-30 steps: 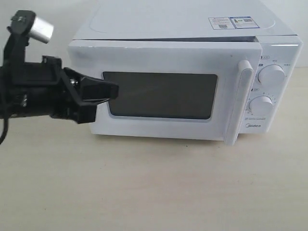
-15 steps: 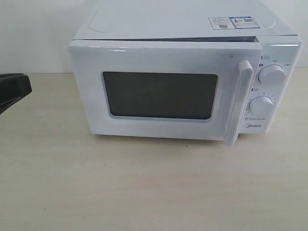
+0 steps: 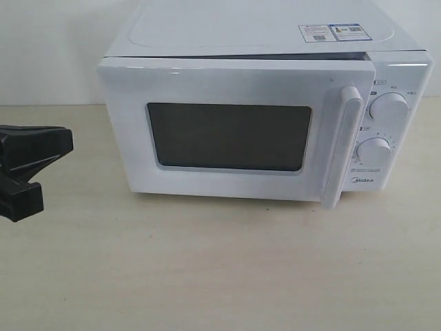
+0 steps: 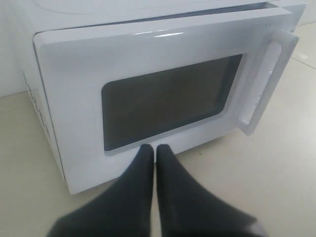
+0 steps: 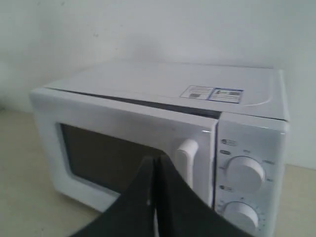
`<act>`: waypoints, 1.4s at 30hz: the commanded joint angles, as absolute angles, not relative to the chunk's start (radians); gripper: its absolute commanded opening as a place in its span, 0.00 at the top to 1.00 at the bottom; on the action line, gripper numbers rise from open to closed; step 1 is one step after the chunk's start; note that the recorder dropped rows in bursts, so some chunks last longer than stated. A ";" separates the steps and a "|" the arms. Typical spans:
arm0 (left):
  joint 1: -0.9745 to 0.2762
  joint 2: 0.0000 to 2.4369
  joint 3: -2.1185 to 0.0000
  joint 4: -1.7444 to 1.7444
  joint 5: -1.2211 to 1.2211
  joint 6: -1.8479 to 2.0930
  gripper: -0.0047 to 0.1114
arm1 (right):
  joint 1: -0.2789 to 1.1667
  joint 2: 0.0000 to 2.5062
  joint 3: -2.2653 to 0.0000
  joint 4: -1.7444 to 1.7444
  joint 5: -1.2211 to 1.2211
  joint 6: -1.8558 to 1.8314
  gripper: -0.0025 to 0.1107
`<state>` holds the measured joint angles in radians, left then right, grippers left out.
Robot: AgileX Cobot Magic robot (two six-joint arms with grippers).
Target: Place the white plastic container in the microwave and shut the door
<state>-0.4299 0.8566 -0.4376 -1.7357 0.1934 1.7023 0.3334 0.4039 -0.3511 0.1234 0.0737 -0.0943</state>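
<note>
The microwave (image 3: 262, 41) stands with its door (image 3: 234, 83) apparently a crack short of latched on the handle (image 3: 350, 145) side. The white plastic container is out of view, presumably inside. Press squarely beside the handle with the right gripper, jaws together, and hold the left gripper, jaws likewise together, clear.

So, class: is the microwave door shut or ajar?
Slightly ajar: the door stands off the microwave at its handle side, with a dark gap along the top.

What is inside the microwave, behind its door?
Nothing can be made out. The door, only slightly ajar at the handle side, covers the cavity of the microwave, and its dark window shows no contents.
</note>
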 commanded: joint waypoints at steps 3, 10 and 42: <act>-0.429 0.861 -0.444 -1.744 0.187 1.697 0.92 | 0.450 0.576 -0.362 0.120 -0.210 -0.113 0.98; -0.429 0.861 -0.444 -1.744 0.187 1.697 0.92 | 0.459 0.603 -0.362 0.120 -0.258 0.029 0.98; -0.429 0.861 -0.444 -1.744 0.182 1.697 0.92 | 0.459 1.118 -0.363 0.154 -0.671 -0.144 0.98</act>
